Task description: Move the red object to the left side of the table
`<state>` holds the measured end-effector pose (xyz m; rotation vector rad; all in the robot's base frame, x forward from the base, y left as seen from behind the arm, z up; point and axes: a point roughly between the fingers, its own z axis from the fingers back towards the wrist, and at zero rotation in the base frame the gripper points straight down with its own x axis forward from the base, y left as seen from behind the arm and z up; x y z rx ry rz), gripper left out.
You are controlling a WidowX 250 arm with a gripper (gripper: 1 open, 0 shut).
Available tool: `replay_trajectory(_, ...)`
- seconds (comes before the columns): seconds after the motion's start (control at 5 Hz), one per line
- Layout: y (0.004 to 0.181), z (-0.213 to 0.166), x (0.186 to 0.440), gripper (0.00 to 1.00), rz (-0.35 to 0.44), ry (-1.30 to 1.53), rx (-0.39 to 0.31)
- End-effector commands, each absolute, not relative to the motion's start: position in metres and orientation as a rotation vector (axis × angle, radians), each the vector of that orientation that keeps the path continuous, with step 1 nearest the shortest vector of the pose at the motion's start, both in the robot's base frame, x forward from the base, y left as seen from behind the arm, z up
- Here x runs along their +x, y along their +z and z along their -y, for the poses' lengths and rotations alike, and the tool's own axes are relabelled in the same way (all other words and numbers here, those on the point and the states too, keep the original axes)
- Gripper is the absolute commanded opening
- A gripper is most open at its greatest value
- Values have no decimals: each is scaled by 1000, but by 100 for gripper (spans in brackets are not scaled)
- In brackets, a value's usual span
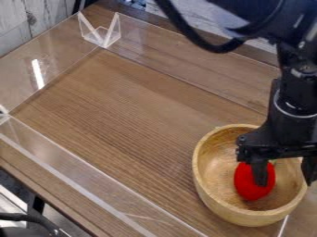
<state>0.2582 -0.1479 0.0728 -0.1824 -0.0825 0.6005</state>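
The red object (255, 184) lies inside the wooden bowl (213, 155) at the right front corner of the tabletop (136, 111). The pincer (259, 168) points down into the bowl with its jaws spread wide, one dark finger (260, 169) in front of the fruit's top. It seems to grip nothing, though contact is hard to judge. Clear acrylic walls (50, 56) edge the tabletop.

Clear acrylic walls (50, 65); background beyond blurred, perhaps pale.
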Motion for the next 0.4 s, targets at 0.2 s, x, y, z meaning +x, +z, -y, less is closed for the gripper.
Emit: replay_trajectory(0.2, 87, 157, 265, 100, 116, 690, -215)
